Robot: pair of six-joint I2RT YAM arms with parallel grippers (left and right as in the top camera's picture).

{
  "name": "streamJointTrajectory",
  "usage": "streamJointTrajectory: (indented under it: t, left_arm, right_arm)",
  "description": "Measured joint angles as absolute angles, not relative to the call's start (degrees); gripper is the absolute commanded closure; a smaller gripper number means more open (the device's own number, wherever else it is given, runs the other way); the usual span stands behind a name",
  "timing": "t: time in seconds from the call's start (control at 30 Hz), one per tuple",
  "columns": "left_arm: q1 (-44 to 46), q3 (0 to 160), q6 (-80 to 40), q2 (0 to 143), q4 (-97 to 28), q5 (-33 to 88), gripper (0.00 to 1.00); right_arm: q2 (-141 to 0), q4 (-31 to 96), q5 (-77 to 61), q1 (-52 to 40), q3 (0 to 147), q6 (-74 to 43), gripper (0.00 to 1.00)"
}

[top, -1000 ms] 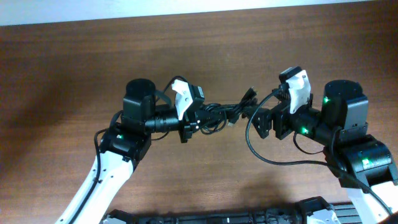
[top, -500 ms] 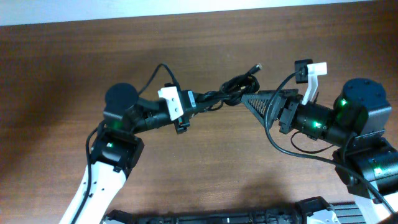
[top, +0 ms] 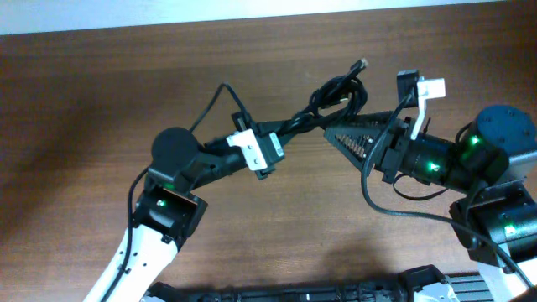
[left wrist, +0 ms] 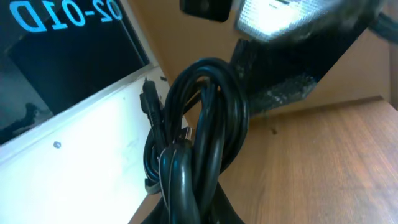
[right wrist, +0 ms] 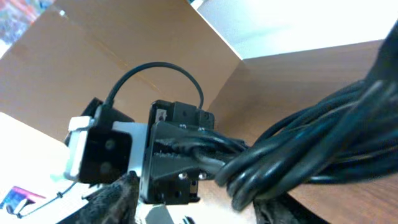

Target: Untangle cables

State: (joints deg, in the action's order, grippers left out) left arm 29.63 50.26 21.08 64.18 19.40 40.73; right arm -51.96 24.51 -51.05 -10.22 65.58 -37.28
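The cables (top: pixel 331 96) hang as one twisted bundle lifted off the tabletop (top: pixel 101 101), stretched between the two arms. The left end effector (top: pixel 278 138) is pressed together on one end of the bundle, and in its wrist view the cords (left wrist: pixel 199 124) rise straight out from between its fingers and coil into a tight loop just ahead of them. A single plug end (top: pixel 362 64) sticks out free, beyond the loop and on the far side of the right end effector (top: pixel 336 134). That end effector sits just under and beside the loop. In its wrist view several strands (right wrist: pixel 298 149) pass between its padded fingers (right wrist: pixel 115 196), close to the lens. The jaws stand part-way in, and I cannot tell whether they are pinching any strand or only bracketing the bundle. The step in hand looks like taking a second hold so that the bundle can be pulled apart. The next move likely calls for a firm pinch on just one or two strands near the loop, followed by a pull away from the left end effector. Grabbing the whole bundle risks tightening the knot.
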Motion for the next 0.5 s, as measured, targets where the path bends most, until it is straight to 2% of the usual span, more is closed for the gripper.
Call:
streamJointTrajectory:
  t: [0.07,0.13,0.33,0.5]
  left_arm:
    - [30.85,50.26,21.08,64.16,19.07,38.39,1.00]
    - [30.92,50.26,21.08,64.05,18.76,36.86,1.00]
    - [31.46,50.26,19.49,63.68,18.35,30.44,1.00]
    - [31.79,50.26,11.60,63.57,18.02,20.60,1.00]
  right_arm:
    - [-52.97,24.80,-50.87,-10.22,65.58,-36.64,0.85]
    - [-53.43,24.58,-50.26,-10.20,65.56,-35.81,0.96]
    - [-53.45,23.92,-49.34,-10.15,65.56,-32.84,0.96]
    - [-53.58,23.62,-54.98,-10.15,65.56,-23.42,0.96]
